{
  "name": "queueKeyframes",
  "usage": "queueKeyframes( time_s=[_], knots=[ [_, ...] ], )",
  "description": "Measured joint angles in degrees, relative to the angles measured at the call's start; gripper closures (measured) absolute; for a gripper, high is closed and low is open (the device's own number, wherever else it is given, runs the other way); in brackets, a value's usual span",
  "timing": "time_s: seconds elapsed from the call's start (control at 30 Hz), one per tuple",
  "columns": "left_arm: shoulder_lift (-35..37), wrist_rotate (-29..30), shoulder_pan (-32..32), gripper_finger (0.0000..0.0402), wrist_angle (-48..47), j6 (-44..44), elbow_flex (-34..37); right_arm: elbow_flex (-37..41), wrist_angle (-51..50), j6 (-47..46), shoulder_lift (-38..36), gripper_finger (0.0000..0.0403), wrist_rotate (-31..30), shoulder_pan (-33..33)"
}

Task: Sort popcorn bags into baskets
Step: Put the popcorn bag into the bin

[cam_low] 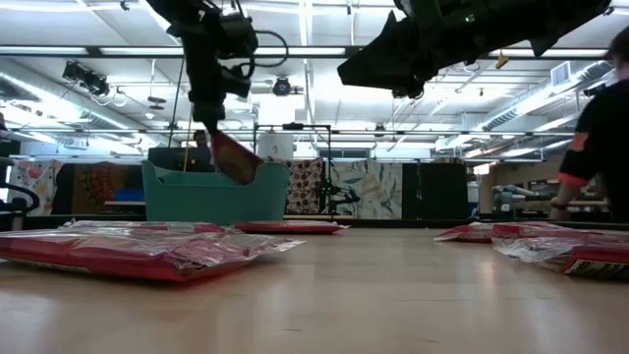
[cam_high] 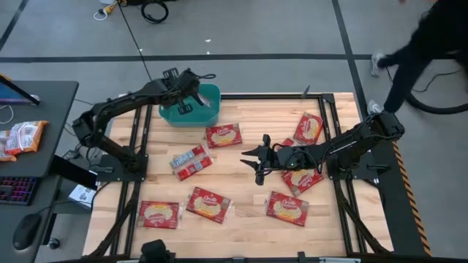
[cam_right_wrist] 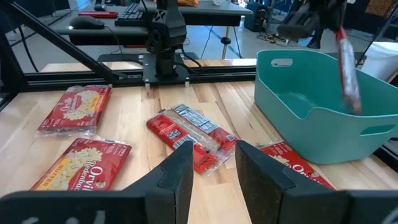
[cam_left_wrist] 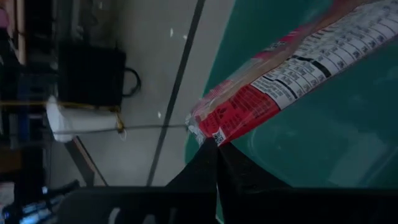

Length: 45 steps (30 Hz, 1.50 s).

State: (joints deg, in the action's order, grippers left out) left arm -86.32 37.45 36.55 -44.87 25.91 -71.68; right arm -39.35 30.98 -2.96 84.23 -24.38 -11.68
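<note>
One popcorn bag hangs pinched in the left tool above the teal basket. Over mid-desk, the right tool hovers part-open and empty.

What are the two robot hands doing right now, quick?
Left hand: closed on a popcorn bag, hanging over the teal tub.
Right hand: open, holding nothing, above the table.

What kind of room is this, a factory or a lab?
Probably a robotics lab or workshop: a framed wooden table, a desk with keyboard beside it, open ceiling with strip lights, and fabric-covered partitions behind.
</note>
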Motion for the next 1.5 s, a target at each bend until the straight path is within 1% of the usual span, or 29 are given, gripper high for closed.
queueKeyframes(
  time_s=[0.13,0.23,0.3,0.47,0.53,0.57,0.63,0.67,0.77,0.87,0.93,1.0,1.07,1.23,1.4,1.5],
  knots=[
    [-2.0,-2.0,0.5,0.0401,-1.3,-3.9,0.0,0.0,-0.1,0.0,0.0,0.0276,0.0,0.0],
    [-2.9,-4.9,0.4,0.0382,-2.4,-6.0,0.0,0.0,-0.2,0.0,0.0,0.0276,0.1,0.0],
    [-3.0,-4.9,0.1,0.0355,-3.9,-7.2,0.0,0.0,-0.2,0.0,0.0,0.0276,0.1,0.0],
    [-2.6,-2.4,-1.0,0.0275,-6.3,-8.3,0.0,0.0,-0.2,0.0,0.0,0.0276,0.2,0.0],
    [-1.8,-2.7,-1.8,0.0251,-7.2,-8.0,0.0,0.0,-0.2,0.0,0.0,0.0276,0.2,0.0],
    [-1.6,-3.8,-2.4,0.0242,-8.0,-7.9,-0.3,0.0,-0.2,0.0,0.0,0.0276,0.2,0.0],
    [-1.0,-7.9,-3.8,0.0231,-9.7,-8.6,-1.0,0.0,-0.2,0.0,0.0,0.0276,0.2,0.0],
    [-0.5,-11.0,-4.8,0.0229,-10.4,-8.8,-1.6,0.0,-0.2,0.0,0.0,0.0276,0.2,0.0],
    [0.7,-24.1,-8.0,0.0229,-12.7,-9.2,-1.9,0.0,-0.3,0.0,0.0,0.0276,0.2,0.0],
    [0.6,-36.1,-11.3,0.023,-14.7,-13.0,-1.9,0.0,-0.6,0.2,0.0,0.0276,0.2,0.0],
    [0.5,-40.8,-13.7,0.023,-15.6,-16.2,-1.9,0.0,-0.6,0.7,0.0,0.0276,0.2,0.0],
    [0.1,-42.4,-16.3,0.023,-15.5,-19.2,-1.9,0.0,-0.6,1.6,0.0,0.0276,0.2,0.2],
    [0.0,-41.5,-18.7,0.023,-15.3,-21.5,-1.8,0.0,-0.3,2.8,0.0,0.0276,0.3,0.5],
    [-0.7,-31.8,-24.1,0.023,-11.3,-23.8,0.2,0.0,-0.1,5.0,0.0,0.0276,0.9,1.7],
    [-0.7,-21.9,-27.7,0.023,-1.8,-23.3,5.0,0.0,0.5,7.0,0.0,0.0276,3.4,3.3],
    [-0.7,-19.4,-28.8,0.023,4.7,-23.3,8.2,0.0,0.6,7.6,0.0,0.0276,4.6,4.3]
  ],
)
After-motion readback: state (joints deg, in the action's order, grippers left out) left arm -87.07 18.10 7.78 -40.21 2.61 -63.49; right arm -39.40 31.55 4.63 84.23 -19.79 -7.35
